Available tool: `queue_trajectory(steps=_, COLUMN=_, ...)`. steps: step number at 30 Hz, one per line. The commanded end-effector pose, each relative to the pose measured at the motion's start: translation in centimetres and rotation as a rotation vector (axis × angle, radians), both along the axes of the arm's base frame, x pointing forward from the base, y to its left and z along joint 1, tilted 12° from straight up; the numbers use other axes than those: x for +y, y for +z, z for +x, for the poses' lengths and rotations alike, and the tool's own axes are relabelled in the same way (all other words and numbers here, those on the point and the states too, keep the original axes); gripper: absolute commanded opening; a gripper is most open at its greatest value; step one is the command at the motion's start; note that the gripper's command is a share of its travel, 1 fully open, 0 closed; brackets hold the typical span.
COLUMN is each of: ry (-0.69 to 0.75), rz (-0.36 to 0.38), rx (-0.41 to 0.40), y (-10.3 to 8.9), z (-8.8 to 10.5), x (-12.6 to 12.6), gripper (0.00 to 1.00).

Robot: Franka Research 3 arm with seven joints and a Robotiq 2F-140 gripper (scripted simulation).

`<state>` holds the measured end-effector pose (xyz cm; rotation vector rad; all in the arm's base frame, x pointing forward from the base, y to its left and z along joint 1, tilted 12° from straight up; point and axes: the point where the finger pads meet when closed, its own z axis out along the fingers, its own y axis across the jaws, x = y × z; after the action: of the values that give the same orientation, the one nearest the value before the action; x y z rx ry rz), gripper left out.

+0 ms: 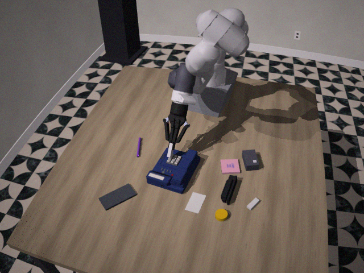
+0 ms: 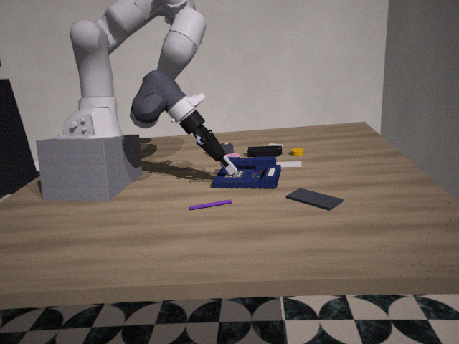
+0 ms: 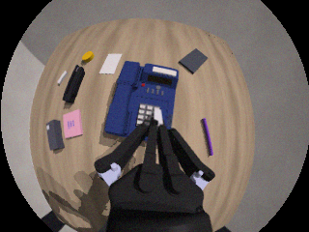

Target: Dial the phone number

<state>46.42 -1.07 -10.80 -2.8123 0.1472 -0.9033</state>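
Observation:
A dark blue desk phone (image 1: 174, 171) lies in the middle of the table, with its handset along its right side and a grey keypad (image 1: 174, 160) near its far end. It also shows in the exterior view (image 2: 247, 174) and the wrist view (image 3: 143, 99). My gripper (image 1: 169, 153) is shut, fingers together, tilted, with its white tips at the far left edge of the keypad; I cannot tell if they touch a key. It also shows in the exterior view (image 2: 232, 169) and the wrist view (image 3: 154, 124). A pink note (image 1: 230, 165) with small dark marks lies right of the phone.
A purple pen (image 1: 139, 147) lies left of the phone. A dark grey flat slab (image 1: 117, 196), a white card (image 1: 195, 202), a black bar (image 1: 228, 189), a yellow disc (image 1: 221, 214), a small white block (image 1: 253, 203) and a grey box (image 1: 249, 159) lie around. The robot base (image 1: 211, 98) stands behind.

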Motion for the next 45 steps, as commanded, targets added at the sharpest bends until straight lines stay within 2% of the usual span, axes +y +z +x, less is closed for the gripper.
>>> queue_trajectory(steps=1, ry=0.004, rz=-0.001, rx=0.003, y=0.4, z=-0.1, x=0.0, gripper=0.0)
queue_trajectory(steps=9, ry=0.004, rz=-0.001, rx=0.003, y=0.5, z=0.1, x=0.1, gripper=0.0)
queue_trajectory(steps=26, ry=0.004, rz=-0.001, rx=0.003, y=0.9, z=2.6, x=1.6, gripper=0.0)
queue_trajectory(steps=45, ry=0.004, rz=-0.001, rx=0.003, y=0.2, z=2.8, x=1.8, gripper=0.0)
